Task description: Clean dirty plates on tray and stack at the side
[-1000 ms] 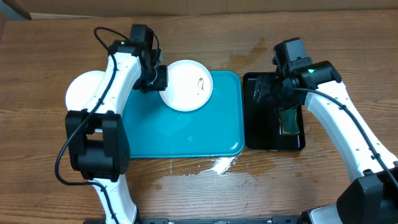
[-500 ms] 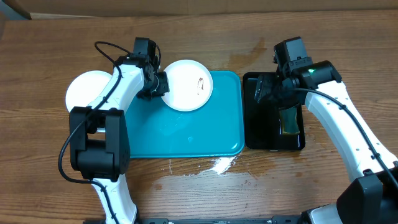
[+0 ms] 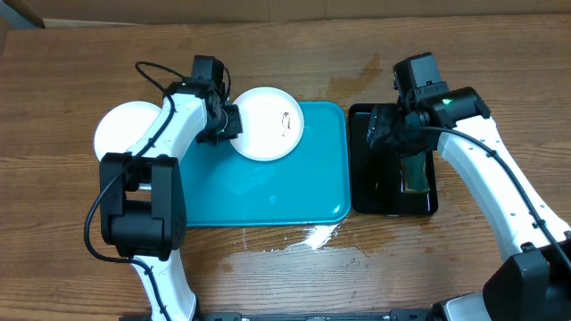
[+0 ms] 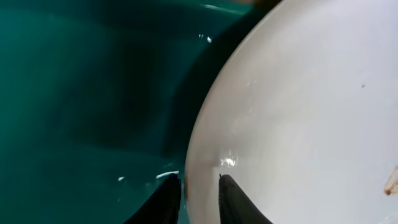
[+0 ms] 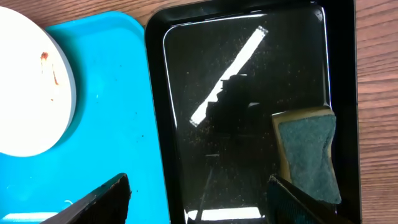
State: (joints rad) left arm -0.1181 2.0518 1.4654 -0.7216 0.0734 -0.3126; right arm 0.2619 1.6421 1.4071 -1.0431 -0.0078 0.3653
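A white plate [image 3: 266, 134] with a small brown smear lies at the back of the turquoise tray [image 3: 268, 192]. My left gripper [image 3: 230, 123] is closing on that plate's left rim. In the left wrist view the rim [image 4: 202, 168] sits between the two black fingertips, and the gripper [image 4: 200, 200] is low over the tray. Another white plate [image 3: 120, 129] rests on the table left of the tray, partly hidden by my left arm. My right gripper [image 3: 393, 134] hangs open over the black tray [image 3: 370, 178] with nothing between its jaws [image 5: 202, 202].
A yellow-and-green sponge [image 5: 308, 152] lies in the right half of the black tray [image 5: 249, 74]. A splash of water [image 3: 312, 236] sits on the wooden table just in front of the turquoise tray. Cardboard lines the back edge of the table.
My left arm has shifted slightly and its jaws are closing on the plate's rim. The plate has barely moved. The right arm has stayed in place.
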